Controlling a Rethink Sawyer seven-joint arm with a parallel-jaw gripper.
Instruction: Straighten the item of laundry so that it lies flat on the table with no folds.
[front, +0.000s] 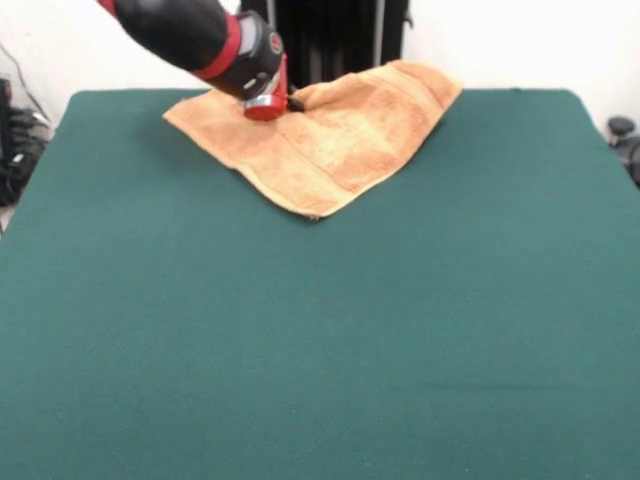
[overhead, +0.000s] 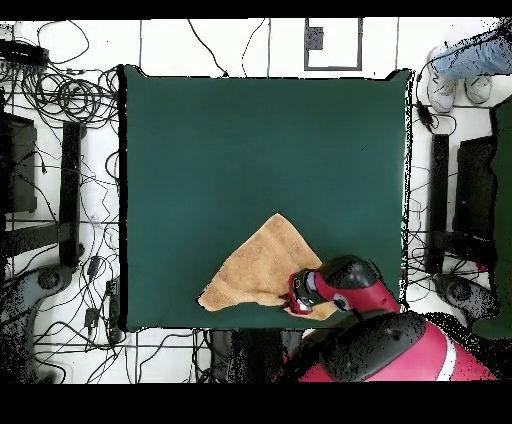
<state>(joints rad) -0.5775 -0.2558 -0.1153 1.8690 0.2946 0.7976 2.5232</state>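
The orange-tan item of laundry (front: 335, 140) lies at the far edge of the dark green table (front: 300, 330), folded into a rough triangle with one corner pointing toward the table's middle. A woven band stripe crosses it and a raised crease runs near its far side. My gripper (front: 280, 104) is down on the towel's far left part, at the end of the red and black arm. In the overhead view the towel (overhead: 255, 272) sits near the table's (overhead: 250, 150) bottom edge, with the gripper (overhead: 298, 292) over its right lower part.
Cables and dark equipment (overhead: 60, 180) lie on the floor left and right of the table. A person's legs and shoes (overhead: 455, 75) show at the overhead view's upper right. A black stand (front: 340, 35) rises behind the table's far edge.
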